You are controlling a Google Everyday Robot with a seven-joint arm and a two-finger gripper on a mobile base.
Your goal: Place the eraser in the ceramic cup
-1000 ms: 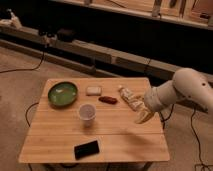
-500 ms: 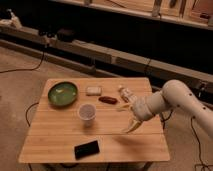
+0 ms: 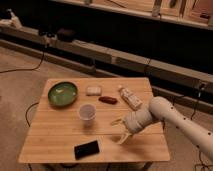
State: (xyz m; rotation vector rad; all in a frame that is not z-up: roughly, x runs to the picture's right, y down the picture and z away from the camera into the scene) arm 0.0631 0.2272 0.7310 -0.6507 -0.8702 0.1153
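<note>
Tool (image 3: pixel 120 130) hangs open, its two fingers spread and nothing between them, low over the worktop (image 3: pixel 50 137) at about 4 o'clock from the middle. The eraser (image 3: pixel 87 149) lies flat at roughly 8 o'clock from the tool, near but apart from it, and close to the worktop's 6 o'clock edge. The ceramic cup (image 3: pixel 87 112) stands upright at 12 o'clock from the eraser, near the middle of the worktop. The main risk, as I judge it, is that flat, glossy block. Fingers coming down on it may skid or nudge it instead of gripping, and a push toward 6 o'clock could send it over the edge. A grip across its long side may also be too wide for the spread fingers. The eraser looks longer than the cup's mouth is wide, so it would likely have to go in on end. Let go at a slant, it could bridge the rim or topple the small cup. A low carry toward 10 o'clock might also clip the cup's wall and slide it.
</note>
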